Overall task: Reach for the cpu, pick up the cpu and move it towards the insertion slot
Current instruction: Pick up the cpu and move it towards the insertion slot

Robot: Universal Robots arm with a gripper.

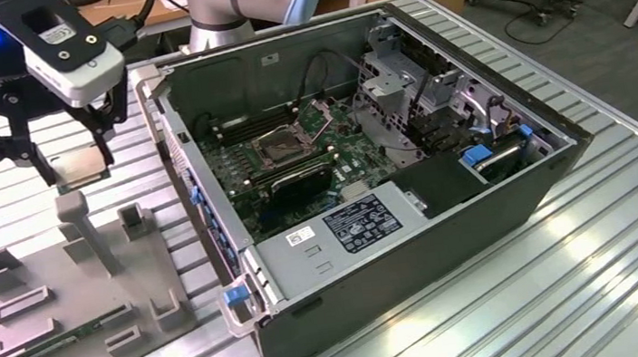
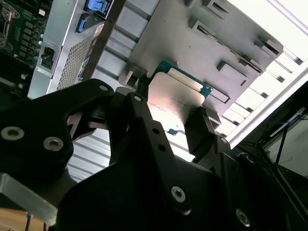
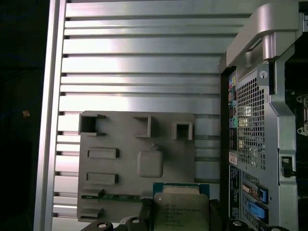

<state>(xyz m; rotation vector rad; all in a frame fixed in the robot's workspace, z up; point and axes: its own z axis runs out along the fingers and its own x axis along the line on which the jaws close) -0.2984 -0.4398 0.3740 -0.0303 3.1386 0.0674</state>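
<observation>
Cpu: square, no long axis; held flat, metal top upward, in the air above the grey holder, well apart from the slot inside the case. Gripper: fingers closed on the cpu's opposite edges. Faint print on the cpu's top in the first wrist view, unreadable.

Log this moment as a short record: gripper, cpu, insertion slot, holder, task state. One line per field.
gripper: gripper shut on the cpu, raised above the grey holder
cpu: cpu clamped between the fingers, silvery top showing in both wrist views
insertion slot: insertion slot on the board inside the open computer case, unoccupied
holder: grey holder on the slatted table, a green memory stick lying in it
task state: cpu lifted, not yet over the case
</observation>
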